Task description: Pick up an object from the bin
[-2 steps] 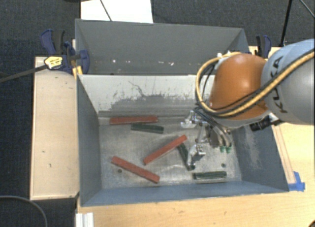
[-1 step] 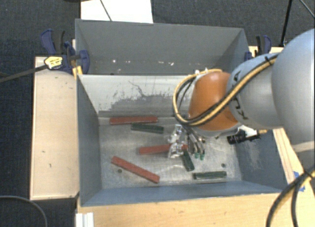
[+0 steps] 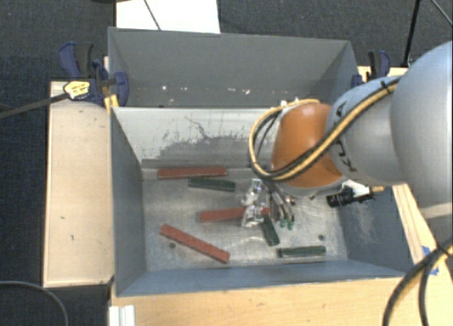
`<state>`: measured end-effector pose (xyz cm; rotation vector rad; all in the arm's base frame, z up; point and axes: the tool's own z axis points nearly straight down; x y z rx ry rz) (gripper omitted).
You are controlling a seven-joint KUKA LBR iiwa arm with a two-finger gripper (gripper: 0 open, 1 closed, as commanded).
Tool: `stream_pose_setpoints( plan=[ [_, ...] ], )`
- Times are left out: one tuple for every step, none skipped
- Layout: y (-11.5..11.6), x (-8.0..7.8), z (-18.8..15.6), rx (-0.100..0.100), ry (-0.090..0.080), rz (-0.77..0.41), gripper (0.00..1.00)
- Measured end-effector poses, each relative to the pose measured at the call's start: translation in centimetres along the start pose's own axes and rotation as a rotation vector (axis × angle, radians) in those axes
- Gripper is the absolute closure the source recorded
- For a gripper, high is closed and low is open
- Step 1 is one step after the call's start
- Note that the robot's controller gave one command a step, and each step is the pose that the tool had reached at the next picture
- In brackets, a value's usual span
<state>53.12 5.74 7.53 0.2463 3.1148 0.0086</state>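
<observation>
My gripper (image 3: 267, 210) is low in the middle of the bin, under the orange wrist cover. Just below it lies a short dark green stick (image 3: 270, 233), tilted, with its upper end hidden by the gripper. A red-brown stick (image 3: 221, 215) lies flat to the left, and its right end reaches the gripper's metal parts. I cannot make out whether either stick is between the gripper's tips.
A second dark green stick (image 3: 301, 252) lies near the front right. A long red-brown stick (image 3: 193, 242) lies slanted at the front left. Along the back of the floor are another red-brown stick (image 3: 191, 172) and a dark green one (image 3: 211, 184). The arm covers the bin's right side.
</observation>
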Motion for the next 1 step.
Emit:
stream_pose_setpoints(
  plan=[
    [1.03,1.09,-20.58,0.007,0.018,0.047,1.0]
  ],
)
